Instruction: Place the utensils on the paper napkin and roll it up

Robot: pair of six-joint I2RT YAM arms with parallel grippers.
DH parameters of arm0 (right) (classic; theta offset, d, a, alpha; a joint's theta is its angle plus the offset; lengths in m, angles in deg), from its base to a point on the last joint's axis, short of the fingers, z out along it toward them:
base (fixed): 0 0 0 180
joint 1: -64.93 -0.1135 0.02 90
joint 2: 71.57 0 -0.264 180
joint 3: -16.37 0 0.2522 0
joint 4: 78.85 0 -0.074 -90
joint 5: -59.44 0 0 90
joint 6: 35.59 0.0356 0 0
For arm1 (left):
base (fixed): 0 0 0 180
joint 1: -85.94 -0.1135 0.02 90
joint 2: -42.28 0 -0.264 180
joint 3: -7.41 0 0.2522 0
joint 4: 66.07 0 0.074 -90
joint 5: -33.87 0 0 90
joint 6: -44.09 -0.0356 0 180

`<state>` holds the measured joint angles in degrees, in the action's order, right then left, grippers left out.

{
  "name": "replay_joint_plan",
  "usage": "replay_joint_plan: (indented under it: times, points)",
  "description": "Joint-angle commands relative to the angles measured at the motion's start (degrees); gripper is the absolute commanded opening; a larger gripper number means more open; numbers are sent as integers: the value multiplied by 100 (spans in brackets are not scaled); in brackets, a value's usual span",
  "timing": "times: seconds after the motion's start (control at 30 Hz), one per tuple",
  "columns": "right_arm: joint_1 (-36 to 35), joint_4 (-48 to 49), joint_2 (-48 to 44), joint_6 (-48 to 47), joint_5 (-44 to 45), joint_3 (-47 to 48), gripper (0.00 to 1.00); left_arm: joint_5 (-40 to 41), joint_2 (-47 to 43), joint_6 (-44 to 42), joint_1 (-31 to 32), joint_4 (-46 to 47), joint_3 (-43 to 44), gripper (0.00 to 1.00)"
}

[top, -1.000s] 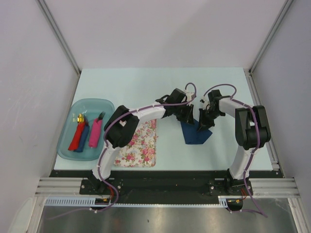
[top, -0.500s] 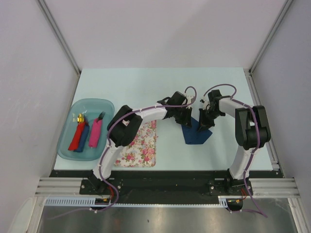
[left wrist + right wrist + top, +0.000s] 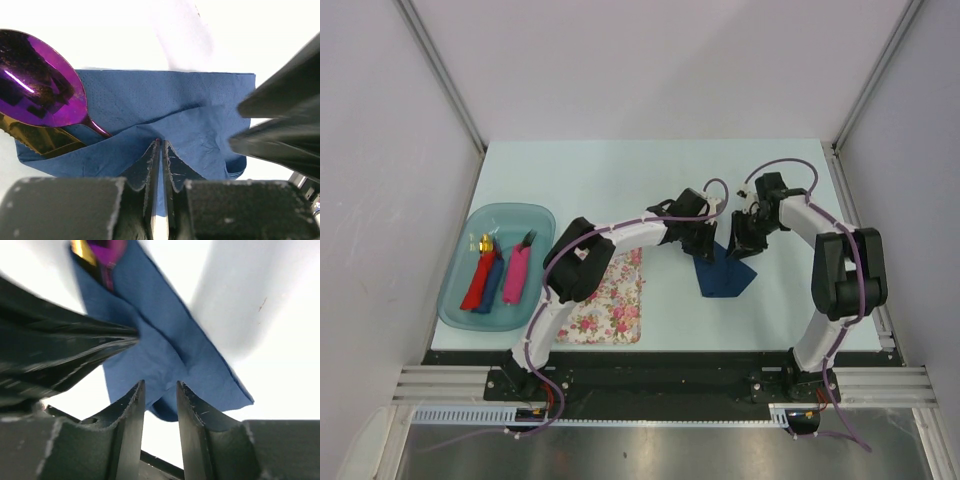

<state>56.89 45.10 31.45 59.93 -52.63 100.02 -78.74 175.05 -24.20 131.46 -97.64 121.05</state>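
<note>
**Left end effector** (image 3: 161,146): jaws drawn almost together, pinching a raised fold of the paper napkin (image 3: 200,95).

**Right end effector** (image 3: 159,390): jaws parted narrowly, hanging just over the napkin's far corner with nothing clamped between them.

**Task items:** The napkin lies creased on the pale tabletop (image 3: 620,180), one flap folded across it. The purple spoon (image 3: 42,85) has its bowl protruding past the napkin's end and its thin handle tucked under the flap. The gold-orange utensil (image 3: 39,140) lies touching it, also partly covered.

**Judgement:** Placement looks complete and rolling has barely begun. The next move calls for carrying the pinched fold over the handles while the other end is held down, or the sheet may slide or tear.

**Materials:**
- Napkin: thin, matte, dimpled paper.
- Spoon: glossy and mirror-smooth.
- Gold-orange utensil: flat, with a serrated edge.

The floral mat (image 3: 612,300) and the teal tray (image 3: 510,208) sit well to the napkin's left.
</note>
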Motion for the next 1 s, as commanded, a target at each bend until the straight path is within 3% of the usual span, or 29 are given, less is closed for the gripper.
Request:
replay_joint_plan:
  times: [0.0, 0.27, 0.5, 0.67, 0.97]
  points:
    - [-49, 9, -406, -7, -192, 201, 34, 284, 196, -247, 27, -329, 155, 11]
    - [-286, 448, -134, 125, -360, -177, 21, 196, 153, -273, 27, -329, 164, 10]
    - [-295, 774, 279, 107, -325, -414, 20, 29, 100, -177, 19, -206, 103, 9]
    - [-260, 774, 517, 81, -158, -450, 19, -173, -391, 26, -43, 408, -240, 9]
    - [-199, 678, 666, 63, -70, -450, 17, -376, -779, 201, 1, 445, -267, 9]
